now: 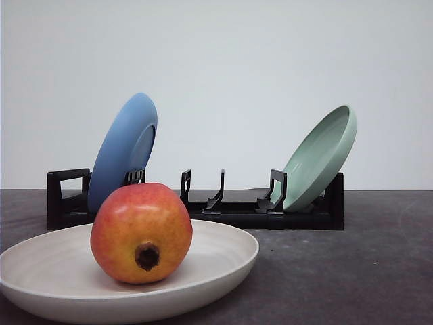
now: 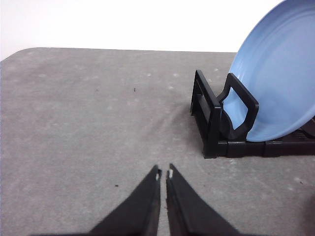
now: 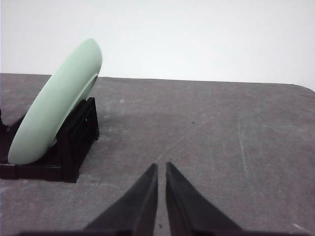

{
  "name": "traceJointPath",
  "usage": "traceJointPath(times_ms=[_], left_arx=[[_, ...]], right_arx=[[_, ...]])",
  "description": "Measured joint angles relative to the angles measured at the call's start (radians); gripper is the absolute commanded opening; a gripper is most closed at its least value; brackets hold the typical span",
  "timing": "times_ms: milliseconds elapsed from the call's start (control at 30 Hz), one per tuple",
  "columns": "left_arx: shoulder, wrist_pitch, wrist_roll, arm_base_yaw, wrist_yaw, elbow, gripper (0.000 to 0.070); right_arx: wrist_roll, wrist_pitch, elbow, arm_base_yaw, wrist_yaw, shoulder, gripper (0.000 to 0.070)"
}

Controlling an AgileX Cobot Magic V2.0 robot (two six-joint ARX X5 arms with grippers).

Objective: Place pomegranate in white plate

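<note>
The left claw (image 2: 164, 173) had its two dark fingers drawn together with only a hairline gap between the tips, and nothing was held between them. It hung above bare grey surface (image 2: 88, 128), apart from every object. The right claw (image 3: 161, 167) stood in the same condition: fingers all but closed, empty, and poised over bare surface. Neither claw was in contact with the fruit or with any plate, which suggests that both arms were parked clear of the work area so as not to disturb what lay there.

Ahead of the left claw, the black dish rack (image 2: 216, 123) held the blue plate (image 2: 280, 73) on edge, its lower rim wedged behind an upright post. That post was what kept the plate leaning rather than falling flat. Ahead of the right claw, the mint-green plate (image 3: 54, 103) leaned in the same way against the other end of the rack, again propped by the rack's end frame.

In the front view, the pomegranate (image 1: 141, 233) rested inside the white plate (image 1: 223, 261), slightly right of the plate's centre, with its dark calyx nub turned toward the camera. The plate sat flat on the surface in front of the rack, and its raised rim would check any rolling of the round fruit. The middle rack slots stood vacant.

Judgement: with the fruit seated in the plate and both claws empty and withdrawn, the task appeared complete
</note>
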Motion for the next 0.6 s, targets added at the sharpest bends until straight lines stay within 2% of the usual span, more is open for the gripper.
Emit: traceJointPath(times_ms=[600], left_arx=[[0.0,0.0,0.0,0.0,0.0,0.0,0.0]], right_arx=[[0.0,0.0,0.0,0.0,0.0,0.0,0.0028]])
